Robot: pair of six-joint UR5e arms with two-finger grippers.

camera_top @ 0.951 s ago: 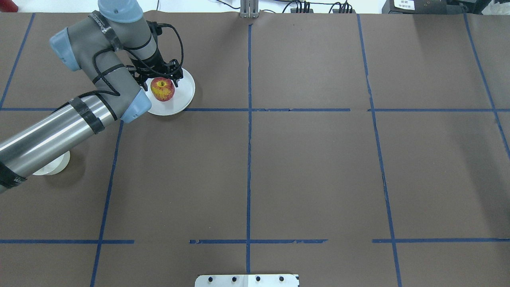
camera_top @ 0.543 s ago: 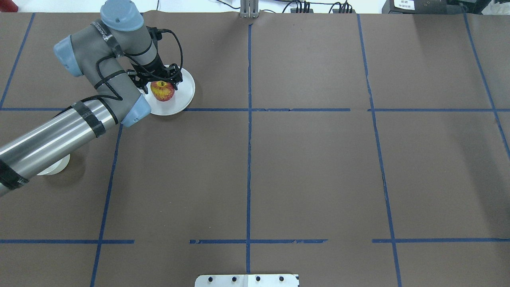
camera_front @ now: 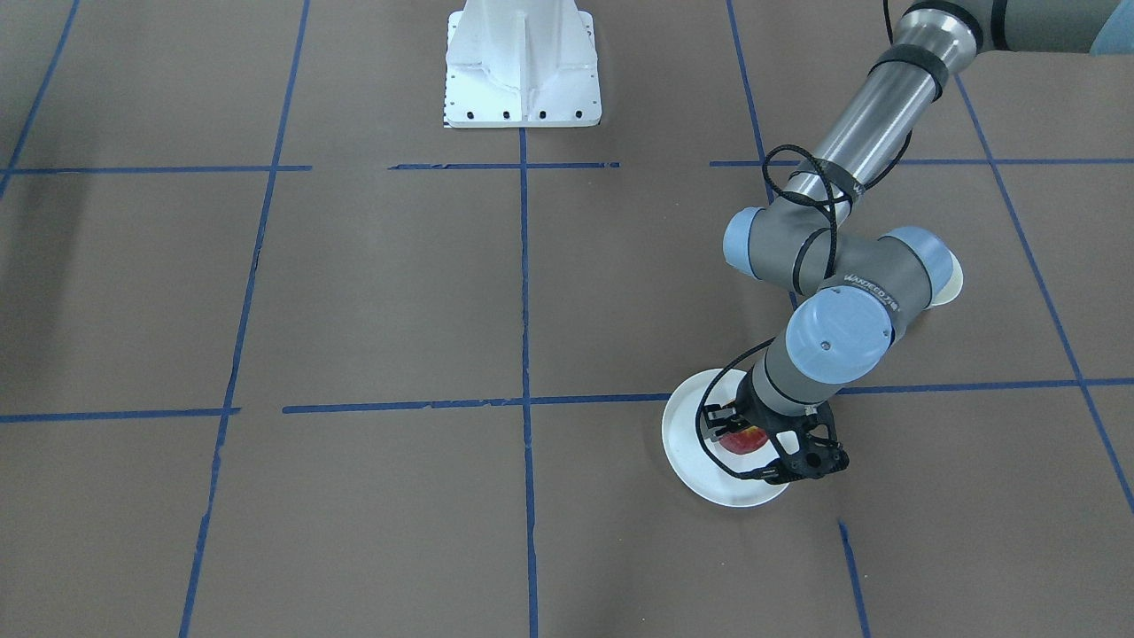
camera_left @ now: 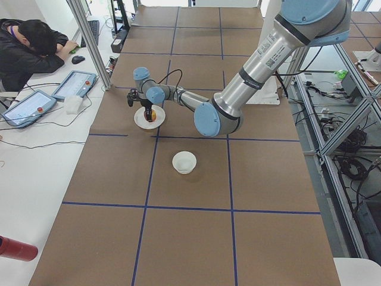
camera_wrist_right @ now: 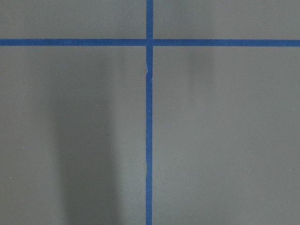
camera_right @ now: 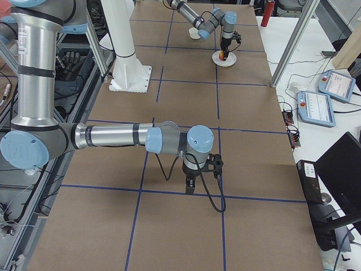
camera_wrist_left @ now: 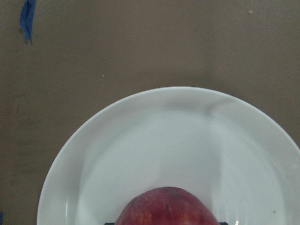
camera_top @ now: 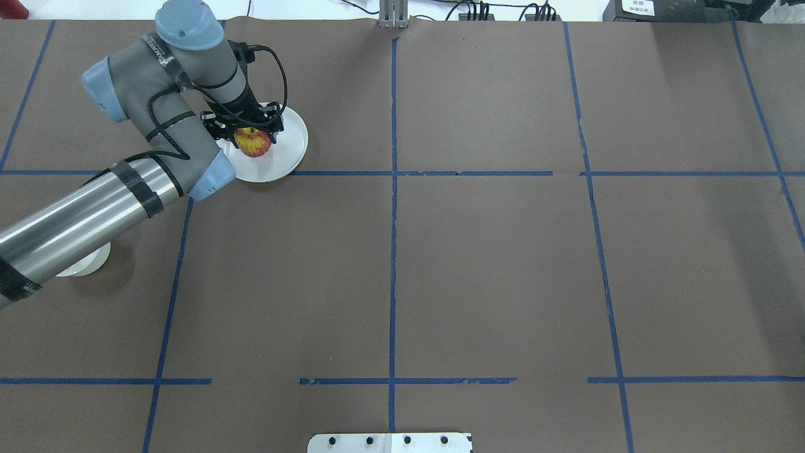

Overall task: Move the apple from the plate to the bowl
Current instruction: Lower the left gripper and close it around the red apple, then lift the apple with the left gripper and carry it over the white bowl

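Note:
The red and yellow apple (camera_top: 253,145) lies on the flat white plate (camera_top: 288,156) at the far left of the table. My left gripper (camera_top: 246,133) is down over the plate, closed on the apple, with a finger on each side. The front-facing view shows the gripper (camera_front: 767,448), apple (camera_front: 744,439) and plate (camera_front: 695,456). The left wrist view shows the apple's top (camera_wrist_left: 166,208) on the plate (camera_wrist_left: 140,154). The small cream-white bowl (camera_top: 85,262) stands nearer my base, partly under my left arm, and shows whole in the exterior left view (camera_left: 184,162). My right gripper (camera_right: 202,172) shows only in the exterior right view; it is open.
Blue tape lines (camera_top: 393,189) divide the brown table into squares. A white mount base (camera_front: 523,62) stands at my side of the table. A person (camera_left: 30,50) and tablets (camera_left: 27,107) are beside the far table end. A red object (camera_left: 16,249) lies off the table edge.
My left gripper has come down around the apple, and its fingers now cover part of it. The apple has stayed on the plate.

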